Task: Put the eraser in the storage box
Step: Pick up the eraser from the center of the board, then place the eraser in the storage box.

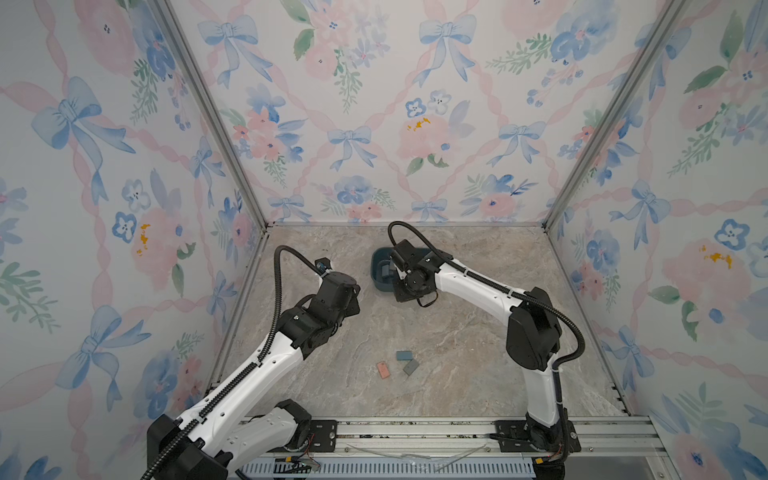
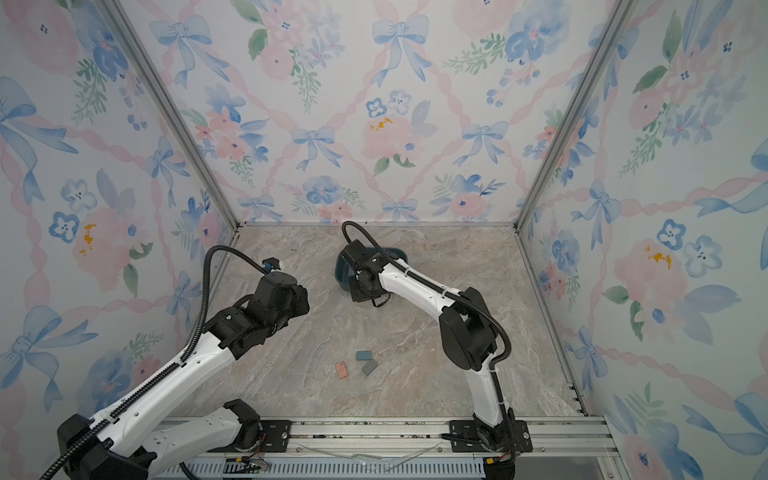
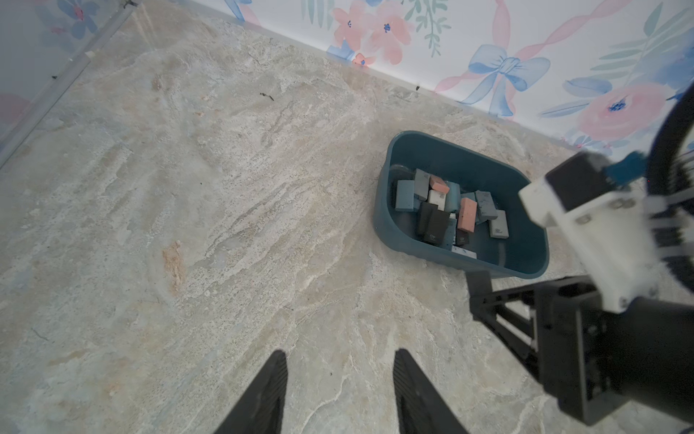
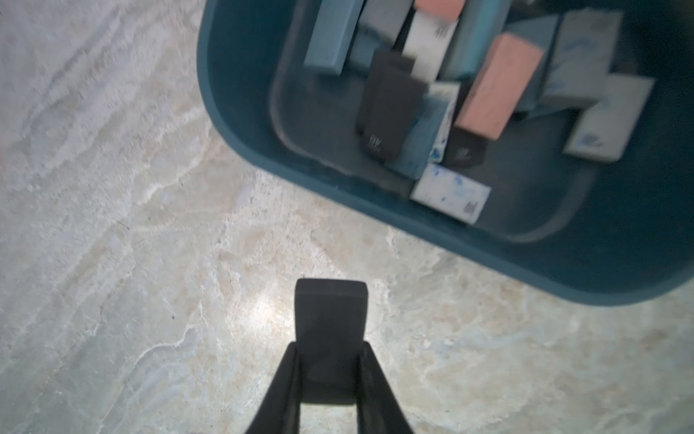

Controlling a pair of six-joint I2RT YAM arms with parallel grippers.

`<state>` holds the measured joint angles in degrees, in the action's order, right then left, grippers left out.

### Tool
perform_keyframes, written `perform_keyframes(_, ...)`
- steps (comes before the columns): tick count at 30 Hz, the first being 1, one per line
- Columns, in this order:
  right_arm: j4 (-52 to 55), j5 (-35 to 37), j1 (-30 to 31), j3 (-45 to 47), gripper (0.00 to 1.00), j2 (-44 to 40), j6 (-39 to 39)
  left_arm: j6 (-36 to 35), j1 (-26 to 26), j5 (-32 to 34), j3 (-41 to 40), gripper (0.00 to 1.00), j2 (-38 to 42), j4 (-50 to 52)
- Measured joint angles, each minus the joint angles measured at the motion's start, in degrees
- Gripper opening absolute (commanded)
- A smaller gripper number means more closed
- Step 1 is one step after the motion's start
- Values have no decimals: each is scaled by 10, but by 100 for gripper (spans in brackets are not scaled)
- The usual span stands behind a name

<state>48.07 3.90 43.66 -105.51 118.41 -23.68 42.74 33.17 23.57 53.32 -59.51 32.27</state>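
Soft even light; glare on the tabletop [image 4: 268, 306]; blurred storage box [image 4: 240, 94].

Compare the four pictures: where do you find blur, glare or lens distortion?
Right wrist view: box and erasers inside smeared by blur, a glare patch on the table beside the black eraser. Left wrist view: box sharp. In both top views: corner posts splay outward.

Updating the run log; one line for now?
right end effector shut on black eraser | beside storage box | left end effector open
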Motion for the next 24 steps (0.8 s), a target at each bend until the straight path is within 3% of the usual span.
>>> perform_keyframes(5,17,-17,-40,-105,21,39,18,7,-2,-2,-15,48,1,0)
perform_keyframes(16,106,-33,-57,-369,23,263,43,33,-3,-18,-53,48,5,0)
perform_keyframes(24,129,-40,-57,-401,42,290,41,43,-3,-26,-66,47,9,0)
